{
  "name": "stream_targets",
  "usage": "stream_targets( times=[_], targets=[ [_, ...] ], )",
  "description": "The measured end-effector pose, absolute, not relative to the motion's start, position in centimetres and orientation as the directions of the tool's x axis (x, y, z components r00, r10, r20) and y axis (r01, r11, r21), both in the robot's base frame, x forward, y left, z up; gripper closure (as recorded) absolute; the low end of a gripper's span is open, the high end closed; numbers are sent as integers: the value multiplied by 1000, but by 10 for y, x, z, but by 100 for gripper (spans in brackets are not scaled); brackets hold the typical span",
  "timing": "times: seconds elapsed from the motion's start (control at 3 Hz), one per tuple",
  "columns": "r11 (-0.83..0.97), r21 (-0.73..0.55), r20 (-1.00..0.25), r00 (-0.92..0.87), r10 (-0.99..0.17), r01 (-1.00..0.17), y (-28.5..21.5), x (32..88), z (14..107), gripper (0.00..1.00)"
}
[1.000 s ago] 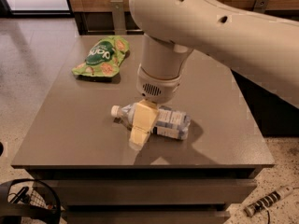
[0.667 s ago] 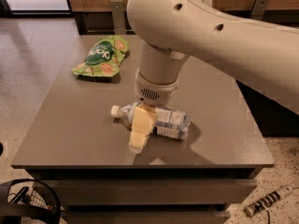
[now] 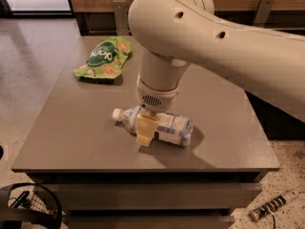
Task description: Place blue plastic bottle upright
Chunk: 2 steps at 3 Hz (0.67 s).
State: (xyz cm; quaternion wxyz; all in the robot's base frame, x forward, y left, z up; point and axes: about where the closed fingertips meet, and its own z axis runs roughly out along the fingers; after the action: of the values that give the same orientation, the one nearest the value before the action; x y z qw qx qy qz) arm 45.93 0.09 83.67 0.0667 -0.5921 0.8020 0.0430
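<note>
End effector (image 3: 144, 136) over lying bottle (image 3: 174, 125), snack bag (image 3: 105, 58) apart

Tally: one table (image 3: 66, 132). On it: one bottle (image 3: 174, 126), one green snack bag (image 3: 102, 58). One arm (image 3: 214, 42), with one gripper (image 3: 144, 135) down over the bottle, near the table's front.

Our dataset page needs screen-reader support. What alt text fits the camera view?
A small clear pale-blue plastic bottle with a white cap lies on its side on a grey table, with the white robot arm's gripper at its middle. A green snack bag lies near the table's far corner.
</note>
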Motion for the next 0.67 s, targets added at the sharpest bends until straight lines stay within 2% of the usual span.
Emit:
stream_targets(
  times=[0.33,0.67],
  targets=[
    [295,-12,-158,-289,-944,-955,1,459,837,68],
    [295,-14,-158,-289,-944,-955,1,458,837,92]
  ],
)
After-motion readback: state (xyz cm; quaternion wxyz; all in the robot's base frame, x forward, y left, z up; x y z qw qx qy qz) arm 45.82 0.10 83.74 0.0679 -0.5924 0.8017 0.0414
